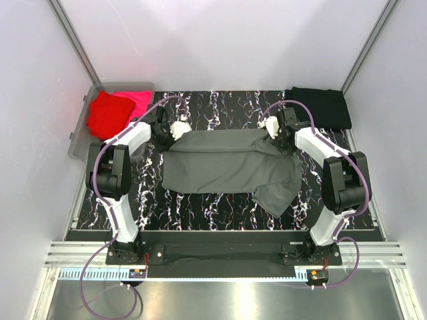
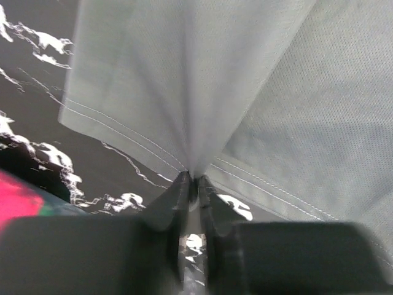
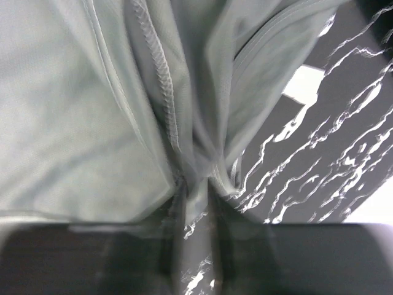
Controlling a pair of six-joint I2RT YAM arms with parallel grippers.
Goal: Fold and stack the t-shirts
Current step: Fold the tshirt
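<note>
The dark grey t-shirt point(image 1: 223, 167) lies spread across the middle of the black marbled mat, one sleeve hanging toward the front right. My left gripper point(image 1: 175, 131) is shut on its far left hem corner, seen pinched between the jaws in the left wrist view point(image 2: 195, 179). My right gripper point(image 1: 272, 135) is shut on bunched cloth at the shirt's far right edge, also seen in the right wrist view point(image 3: 196, 184). A folded black t-shirt point(image 1: 321, 107) lies at the far right corner. Red point(image 1: 107, 115) and pink point(image 1: 138, 99) t-shirts sit in a bin at the far left.
A clear plastic bin point(image 1: 80, 133) holding the coloured shirts stands off the mat's far left corner. White walls close in on three sides. The mat point(image 1: 213, 210) ends at a metal rail near the arm bases.
</note>
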